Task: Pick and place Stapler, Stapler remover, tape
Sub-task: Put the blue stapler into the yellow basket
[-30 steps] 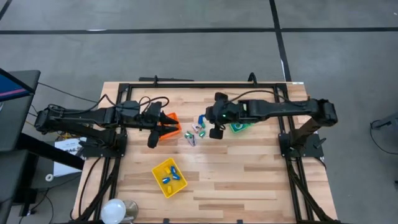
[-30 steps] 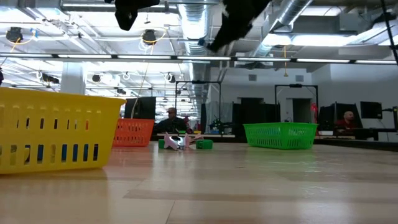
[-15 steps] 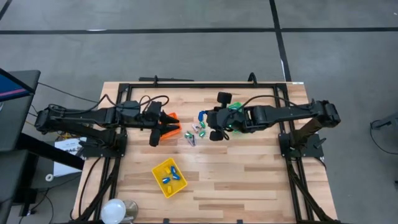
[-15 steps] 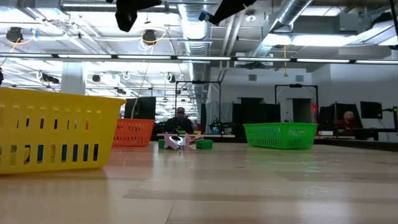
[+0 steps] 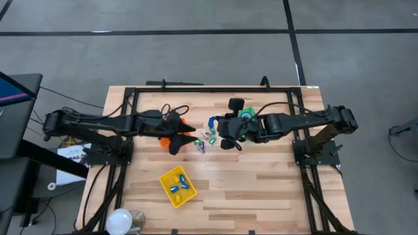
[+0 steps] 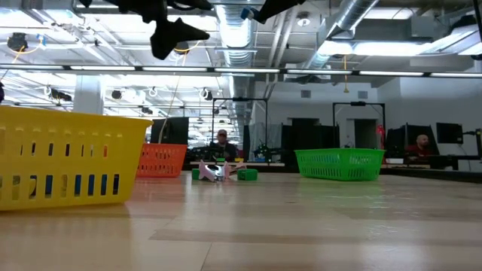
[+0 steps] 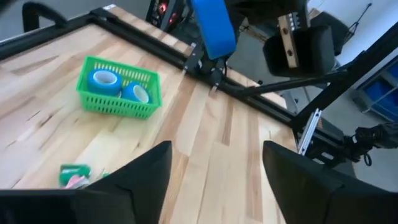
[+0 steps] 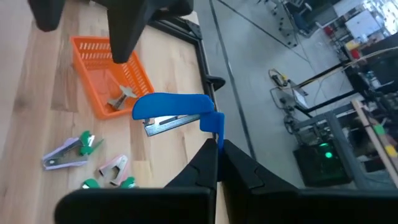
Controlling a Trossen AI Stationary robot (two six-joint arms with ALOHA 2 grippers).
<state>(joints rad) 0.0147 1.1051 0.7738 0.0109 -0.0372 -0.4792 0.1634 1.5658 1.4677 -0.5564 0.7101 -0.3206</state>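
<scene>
The counter (image 5: pixel 261 189) is bordered by a black frame along its far edge and both sides. Broad bare wood is left across the near half, broken only by the yellow bin (image 5: pixel 177 186) near the front left. The small things are crowded in the far middle: a scatter of small staplers and staple removers (image 5: pixel 204 139) lies between the orange bin (image 8: pixel 112 84) on the left and the green bin (image 7: pixel 119 87) on the right.

The left gripper (image 5: pixel 177 142) is reached in from the left, raised above the counter over the orange bin's inner edge, its fingers (image 7: pixel 140 174) spread wide with nothing between them. The right gripper (image 5: pixel 225 140) is stretched in from the right, raised beside the scatter, its fingers (image 8: pixel 214 158) pinched tight on the blue stapler (image 8: pixel 175 112), which is carried in the air. One staple remover (image 8: pixel 122 96) is seen inside the orange bin. Two rolls of tape (image 7: pixel 118 86) are seen in the green bin.
</scene>
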